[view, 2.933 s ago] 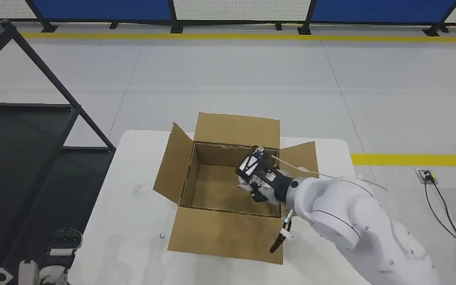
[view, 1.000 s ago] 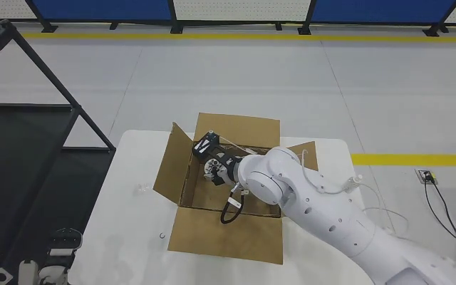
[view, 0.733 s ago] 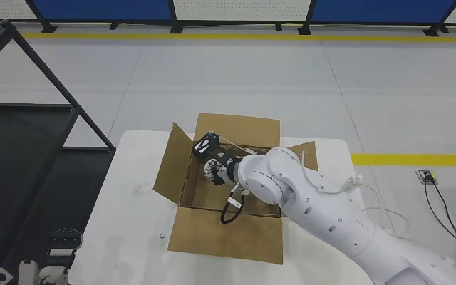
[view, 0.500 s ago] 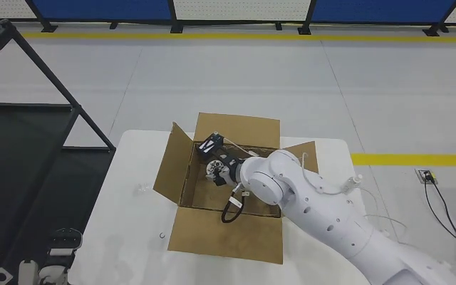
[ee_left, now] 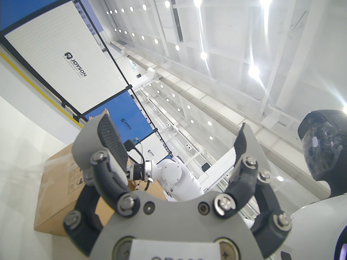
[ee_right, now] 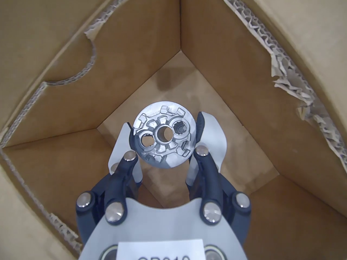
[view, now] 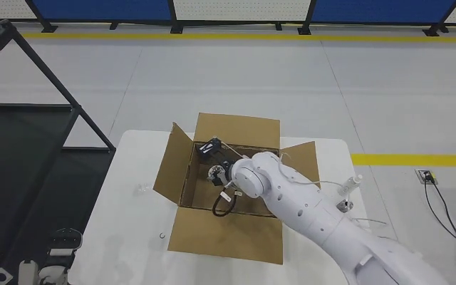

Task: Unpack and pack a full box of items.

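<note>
The box (ee_right: 230, 55) is of brown corrugated cardboard, matt, with rough torn edges. The disc (ee_right: 163, 138) in the right gripper (ee_right: 165, 123) is grey cast metal, dull and a little grainy. The left gripper (ee_left: 173, 133) has black ribbed pads (ee_left: 109, 139).

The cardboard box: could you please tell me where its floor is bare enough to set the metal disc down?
The box floor is bare right into the corner below the metal disc, which the right gripper holds. From above, the floor strip along the left wall is free too; only the right arm crowds the right half.
</note>
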Controlling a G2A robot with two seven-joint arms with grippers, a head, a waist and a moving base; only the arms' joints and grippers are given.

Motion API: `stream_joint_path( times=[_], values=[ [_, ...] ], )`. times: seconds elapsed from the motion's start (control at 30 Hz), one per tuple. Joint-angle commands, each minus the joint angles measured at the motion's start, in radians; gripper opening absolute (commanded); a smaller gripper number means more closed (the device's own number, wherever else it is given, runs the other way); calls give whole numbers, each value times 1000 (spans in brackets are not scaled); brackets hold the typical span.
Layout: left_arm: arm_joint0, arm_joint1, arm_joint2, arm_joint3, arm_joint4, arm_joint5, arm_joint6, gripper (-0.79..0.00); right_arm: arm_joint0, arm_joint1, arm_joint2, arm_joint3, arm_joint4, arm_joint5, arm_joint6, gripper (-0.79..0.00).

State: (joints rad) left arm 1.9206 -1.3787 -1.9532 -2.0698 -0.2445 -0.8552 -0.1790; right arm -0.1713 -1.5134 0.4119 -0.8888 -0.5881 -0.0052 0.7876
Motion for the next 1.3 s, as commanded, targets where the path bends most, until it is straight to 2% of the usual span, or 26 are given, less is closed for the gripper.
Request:
stream_joint_path(
  times=[0.0, 0.27, 0.53, 0.57, 0.63, 0.67, 0.7, 0.8, 1.03, 1.1, 1.2, 1.27],
  values=[
    [0, 0, 0, 0, 0, 0, 0, 0, 11, -36, -16, 77, 12, -2, -28, -785],
    [0, 0, 0, 0, 0, 0, 0, 0, 41, -151, -60, 296, 5, 3, -96, -785],
    [0, 0, 0, 0, 0, 0, 0, 0, 61, -225, -63, 451, 8, -49, -120, -785],
    [0, 0, 0, 0, 0, 0, 0, 0, 62, -232, -62, 465, 7, -55, -123, -730],
    [0, 0, 0, 0, 0, 0, 0, 0, 65, -242, -61, 487, 6, -62, -125, -545],
    [0, 0, 0, 0, 0, 0, 0, 0, 67, -250, -60, 502, 5, -69, -129, -529],
    [0, 0, 0, 0, 0, 0, 0, 0, 68, -255, -59, 513, 4, -75, -131, -474],
    [0, 0, 0, 0, 0, 0, 0, 0, 71, -269, -54, 542, 3, -94, -133, -416],
    [0, 0, 0, 0, 0, 0, 0, 0, 73, -288, -41, 590, -3, -126, -149, -400],
    [0, 0, 0, 0, 0, 0, 0, 0, 74, -292, -36, 599, -5, -132, -154, -363],
    [0, 0, 0, 0, 0, 0, 0, 0, 75, -295, -30, 611, -11, -138, -160, -105],
    [0, 0, 0, 0, 0, 0, 0, 0, 75, -296, -26, 616, -16, -142, -164, -28]
  ],
)
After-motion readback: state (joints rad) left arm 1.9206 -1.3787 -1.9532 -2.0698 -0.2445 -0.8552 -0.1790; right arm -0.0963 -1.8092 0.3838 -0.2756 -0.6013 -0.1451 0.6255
